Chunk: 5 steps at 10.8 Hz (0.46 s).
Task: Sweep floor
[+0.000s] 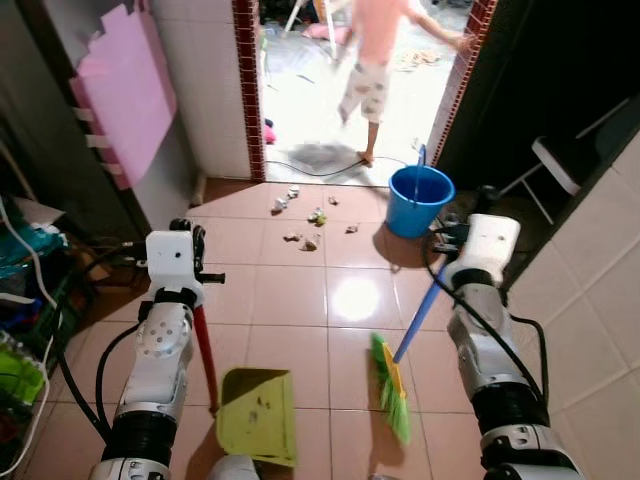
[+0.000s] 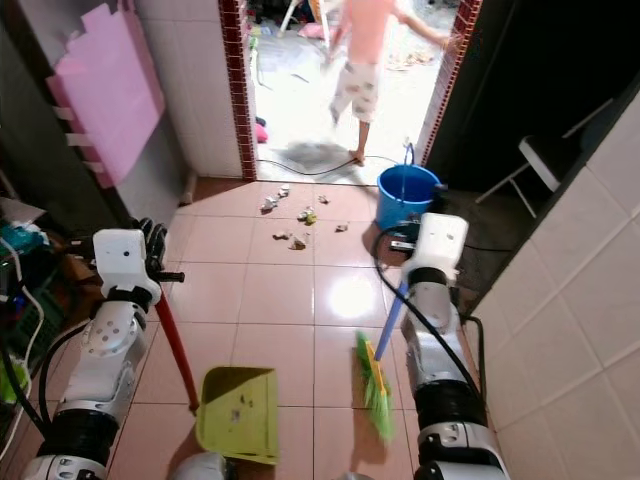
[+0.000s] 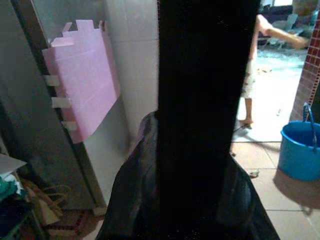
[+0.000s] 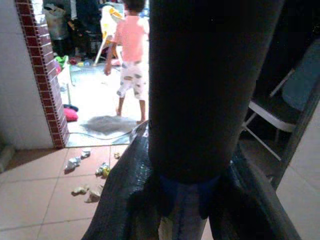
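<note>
Scraps of crumpled litter (image 1: pixel 305 215) lie scattered on the pink tiles near the doorway. A yellow-green dustpan (image 1: pixel 258 415) rests on the floor in front of me, and my left gripper (image 1: pixel 190 243) is shut on its upright red handle (image 1: pixel 205 345). My right gripper (image 1: pixel 455 233) is shut on the blue handle (image 1: pixel 418 315) of a broom. The broom's green and yellow bristles (image 1: pixel 392 390) touch the floor right of the dustpan. In both wrist views the dark handle top (image 4: pixel 210 90) stands close to the lens. The litter lies well ahead of broom and dustpan.
A blue bucket (image 1: pixel 420 198) stands by the doorway, right of the litter. A person (image 1: pixel 375 60) walks just beyond the brick-edged door. A pink board (image 1: pixel 125 90) hangs on the left wall, clutter (image 1: pixel 25 300) sits at the left, and a folding chair (image 1: pixel 560 165) at the right.
</note>
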Tool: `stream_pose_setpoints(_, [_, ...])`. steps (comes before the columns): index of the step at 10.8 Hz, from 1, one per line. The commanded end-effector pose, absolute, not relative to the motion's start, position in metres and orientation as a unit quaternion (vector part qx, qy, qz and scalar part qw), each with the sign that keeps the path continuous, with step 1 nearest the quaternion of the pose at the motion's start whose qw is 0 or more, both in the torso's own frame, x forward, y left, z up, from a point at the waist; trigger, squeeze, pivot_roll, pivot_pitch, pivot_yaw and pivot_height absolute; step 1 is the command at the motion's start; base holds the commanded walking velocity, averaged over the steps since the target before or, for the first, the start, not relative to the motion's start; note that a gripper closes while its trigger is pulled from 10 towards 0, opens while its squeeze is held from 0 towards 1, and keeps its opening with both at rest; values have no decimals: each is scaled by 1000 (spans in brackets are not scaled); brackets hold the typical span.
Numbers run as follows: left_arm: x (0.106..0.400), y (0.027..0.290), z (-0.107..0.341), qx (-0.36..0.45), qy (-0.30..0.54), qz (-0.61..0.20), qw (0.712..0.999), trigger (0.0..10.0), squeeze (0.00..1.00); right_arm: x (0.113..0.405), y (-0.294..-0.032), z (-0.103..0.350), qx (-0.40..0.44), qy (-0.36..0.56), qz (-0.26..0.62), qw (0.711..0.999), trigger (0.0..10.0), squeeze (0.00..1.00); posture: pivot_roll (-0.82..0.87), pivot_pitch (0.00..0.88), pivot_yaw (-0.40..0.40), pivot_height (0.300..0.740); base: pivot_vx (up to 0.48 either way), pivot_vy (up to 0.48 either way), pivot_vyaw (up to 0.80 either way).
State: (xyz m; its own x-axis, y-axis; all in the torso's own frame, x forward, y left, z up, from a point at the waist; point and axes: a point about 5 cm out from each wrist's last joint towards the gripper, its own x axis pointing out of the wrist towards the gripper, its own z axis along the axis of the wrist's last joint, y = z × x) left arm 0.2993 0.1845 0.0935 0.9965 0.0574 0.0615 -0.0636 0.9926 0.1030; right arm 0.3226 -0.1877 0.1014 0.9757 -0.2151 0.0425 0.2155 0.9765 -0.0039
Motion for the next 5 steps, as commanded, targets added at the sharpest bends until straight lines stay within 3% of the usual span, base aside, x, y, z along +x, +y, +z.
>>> stream_pose_setpoints(1, [304,185,102,58,-44,22,997,10000,0,322,-192,109,-2,-38,-119,992,10000,0,33,0,8,740,0,0,0])
stream_pose_setpoints(5, [308,165,100,53,-38,-36,997,10000,0,304,-200,107,-11,-45,-118,992,10000,0,-34,0,59,740,0,0,0])
